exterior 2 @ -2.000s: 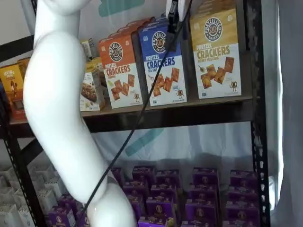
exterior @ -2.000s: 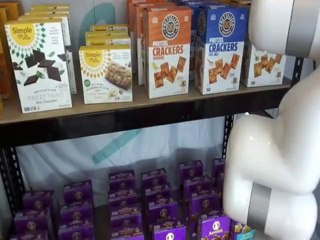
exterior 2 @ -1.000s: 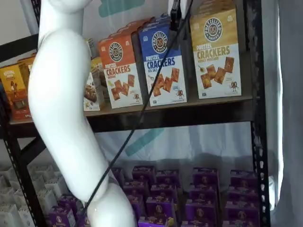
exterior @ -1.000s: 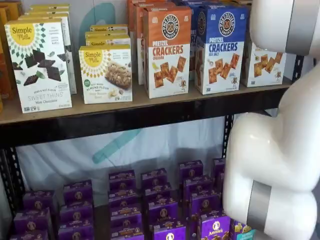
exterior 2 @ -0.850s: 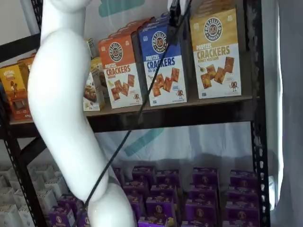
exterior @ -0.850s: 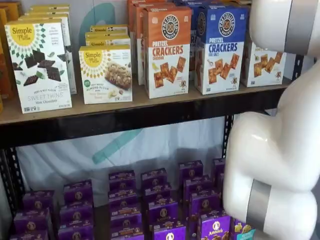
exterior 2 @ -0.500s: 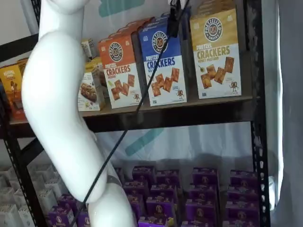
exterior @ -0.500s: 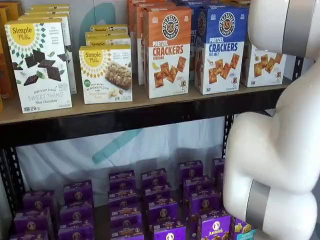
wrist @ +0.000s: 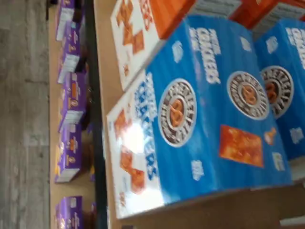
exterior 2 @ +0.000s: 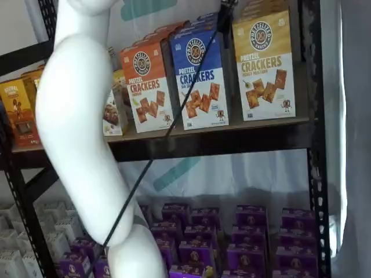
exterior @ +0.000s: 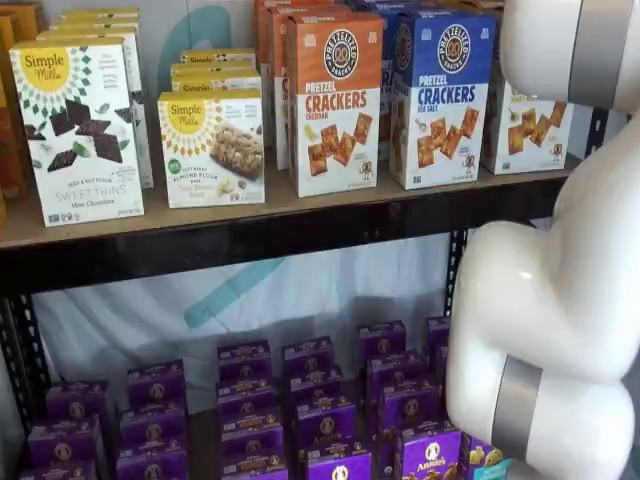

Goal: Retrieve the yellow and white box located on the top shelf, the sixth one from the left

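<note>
Gripper (exterior 2: 225,17) hung at view's top edge, fingers side-on; jaws read as spread wide, nothing held. Yellow and white box (exterior 2: 265,65) stood upright on top shelf (exterior 2: 232,136), just beside fingers, away from blue-topped carton (exterior 2: 200,81). Sideways shift judged needed.

The gripper's fingers (exterior 2: 225,16) are sliding rightward along the top edge toward the yellow box (exterior 2: 265,65), cable (exterior 2: 174,119) trailing, arm (exterior 2: 81,139) shifting slightly.

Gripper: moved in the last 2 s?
Yes. Its fingers have risen nearly out of frame and shifted right, toward the yellow box, past the blue box.
</note>
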`<control>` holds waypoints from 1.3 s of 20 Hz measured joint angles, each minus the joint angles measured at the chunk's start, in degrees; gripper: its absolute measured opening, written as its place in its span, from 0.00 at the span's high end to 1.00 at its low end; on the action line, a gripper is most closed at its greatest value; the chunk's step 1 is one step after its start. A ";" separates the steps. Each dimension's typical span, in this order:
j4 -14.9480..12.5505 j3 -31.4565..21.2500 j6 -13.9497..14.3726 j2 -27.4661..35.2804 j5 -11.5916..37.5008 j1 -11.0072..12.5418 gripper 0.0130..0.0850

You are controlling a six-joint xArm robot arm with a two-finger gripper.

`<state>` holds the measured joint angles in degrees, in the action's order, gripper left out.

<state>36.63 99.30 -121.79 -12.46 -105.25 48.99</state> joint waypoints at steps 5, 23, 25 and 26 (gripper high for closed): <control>-0.89 1.21 -0.31 1.99 2.86 -1.23 0.00; -9.68 8.68 0.71 8.46 3.44 -7.12 0.00; -10.64 9.54 0.89 9.21 3.11 -7.69 0.00; -10.92 9.79 0.98 9.51 3.08 -7.92 0.00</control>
<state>25.71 109.09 -120.82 -2.94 -102.17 41.08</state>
